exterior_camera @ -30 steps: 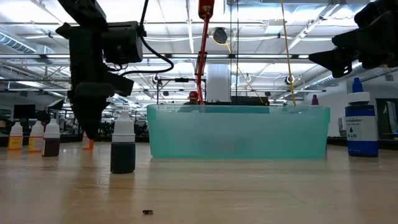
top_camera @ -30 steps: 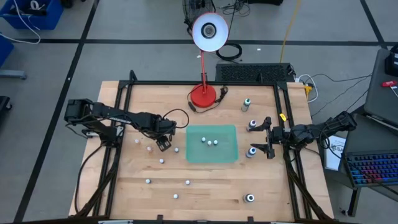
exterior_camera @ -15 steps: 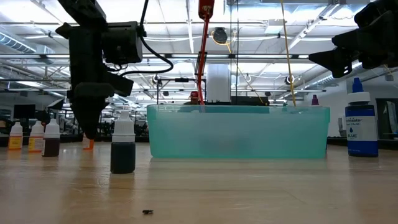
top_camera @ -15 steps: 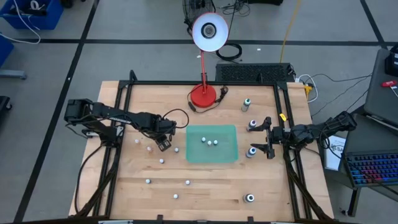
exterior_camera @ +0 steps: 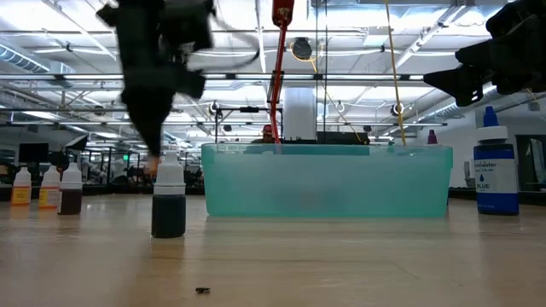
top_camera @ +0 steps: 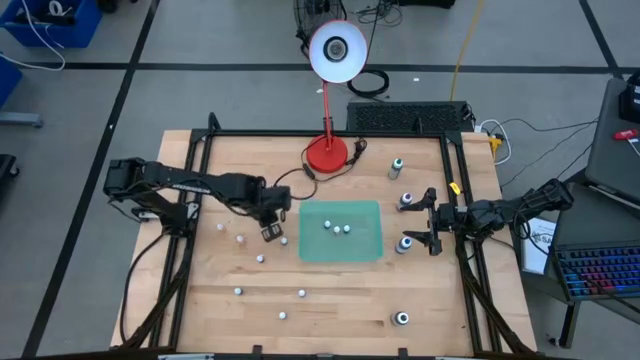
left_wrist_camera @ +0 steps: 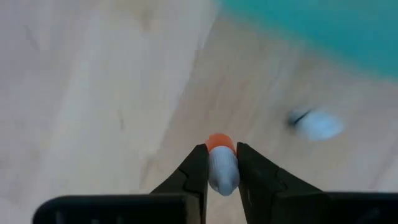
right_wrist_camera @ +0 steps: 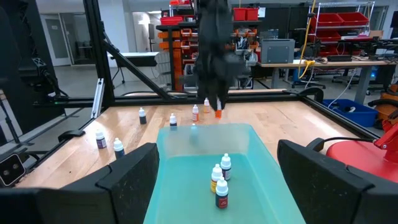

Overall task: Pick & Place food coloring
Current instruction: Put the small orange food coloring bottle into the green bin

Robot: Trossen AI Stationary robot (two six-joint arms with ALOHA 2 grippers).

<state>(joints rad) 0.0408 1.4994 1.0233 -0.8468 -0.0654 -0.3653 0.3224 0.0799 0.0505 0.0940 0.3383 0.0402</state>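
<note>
Left wrist view: left end effector clamps a white-capped orange bottle, now lifted off the tabletop and moved toward the bin since a second ago, so transfer underway; right end effector waits open beside bin.

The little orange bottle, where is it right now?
The orange bottle is pinched in the left gripper, held above the table just left of the green bin, as the high view shows.
</note>
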